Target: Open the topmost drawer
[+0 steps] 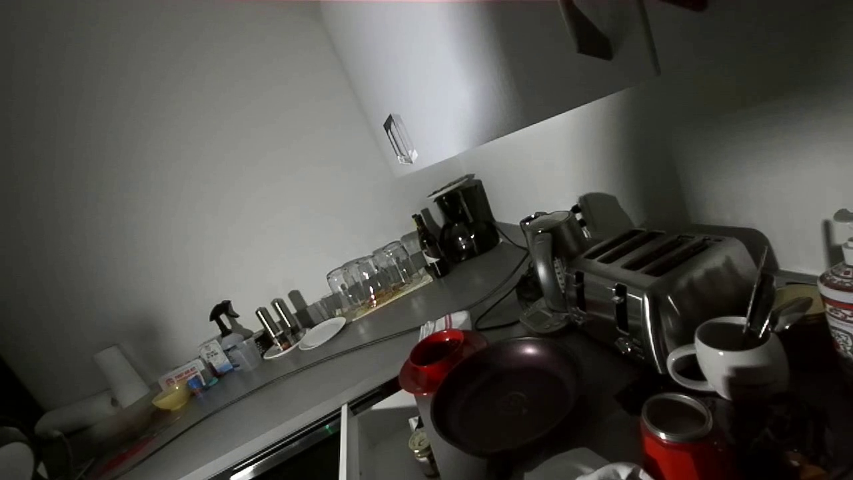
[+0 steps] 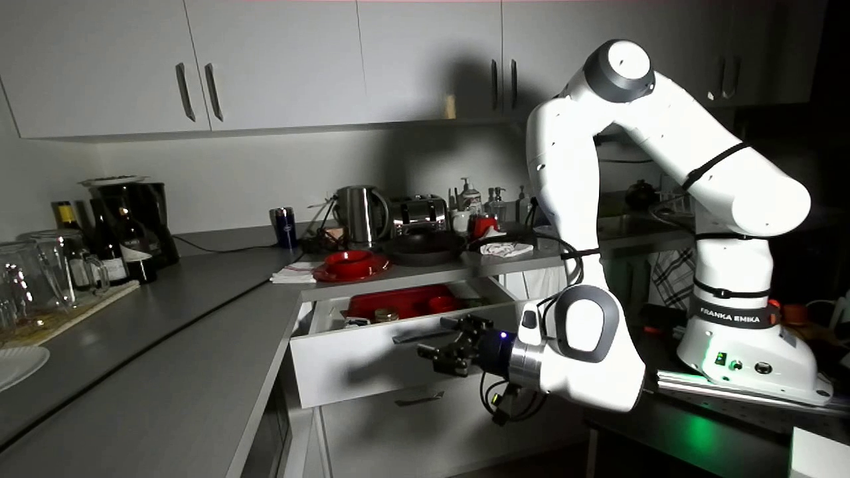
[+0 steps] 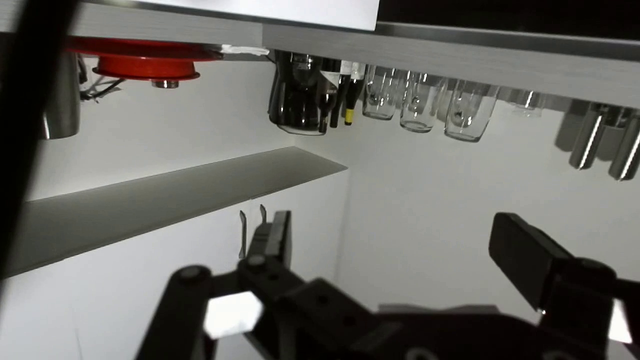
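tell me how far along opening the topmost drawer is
Done: the topmost drawer stands open, its red tray visible in an exterior view. In hand: nothing; the gripper is open and empty. Left: probably just backing away, as it hovers near the drawer; whether that slides further, I can't tell.

Between glasses (image 2: 60, 272) and front edge, the counter (image 2: 199, 365) leaves a way through; past the inner corner, bowl (image 2: 350, 265) and pan (image 2: 425, 249) crowd the edge and the drawer (image 2: 339, 368) juts beyond it.
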Motion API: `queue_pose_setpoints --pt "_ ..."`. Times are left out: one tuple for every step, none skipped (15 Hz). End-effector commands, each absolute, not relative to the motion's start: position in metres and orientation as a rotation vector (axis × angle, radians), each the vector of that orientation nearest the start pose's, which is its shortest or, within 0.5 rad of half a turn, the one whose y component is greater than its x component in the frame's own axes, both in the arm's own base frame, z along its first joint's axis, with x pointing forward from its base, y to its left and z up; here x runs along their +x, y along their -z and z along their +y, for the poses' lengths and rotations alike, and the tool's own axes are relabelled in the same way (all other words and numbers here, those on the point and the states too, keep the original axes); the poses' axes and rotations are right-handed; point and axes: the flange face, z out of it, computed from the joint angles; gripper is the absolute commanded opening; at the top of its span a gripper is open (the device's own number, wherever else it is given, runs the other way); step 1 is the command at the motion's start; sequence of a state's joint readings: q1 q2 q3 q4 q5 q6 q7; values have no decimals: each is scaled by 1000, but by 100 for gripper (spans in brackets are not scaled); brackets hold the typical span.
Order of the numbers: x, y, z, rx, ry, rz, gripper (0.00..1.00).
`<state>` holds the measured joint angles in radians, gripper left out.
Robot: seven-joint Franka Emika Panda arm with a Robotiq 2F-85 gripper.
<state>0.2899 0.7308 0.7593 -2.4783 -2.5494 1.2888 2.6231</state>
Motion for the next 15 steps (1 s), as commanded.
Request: queue_pose_setpoints --pt "270 -156 379 -2004 2195 -82 100" --pt "273 -165 376 -1984 2181 -12 100" --pt "263 -195 377 -1983 2173 16 100" --pt "265 -204 373 -1987 2155 77 100" --pt "265 -216 370 -1984 2141 122 100" --pt "264 -225 367 -1980 2131 161 100" --pt "263 -232 363 -1974 2129 187 100" --pt "262 -233 358 -1970 2142 192 100" --pt "259 -235 354 -1961 2155 174 100" --pt "268 -232 364 -1971 2143 162 100" --pt "267 -233 359 -1971 2145 165 100" --pt "266 -232 357 -1974 2146 163 100" --pt "264 -232 356 -1974 2145 160 100" --pt "264 -232 356 -1974 2145 159 100" --pt "264 -232 356 -1973 2145 159 100"
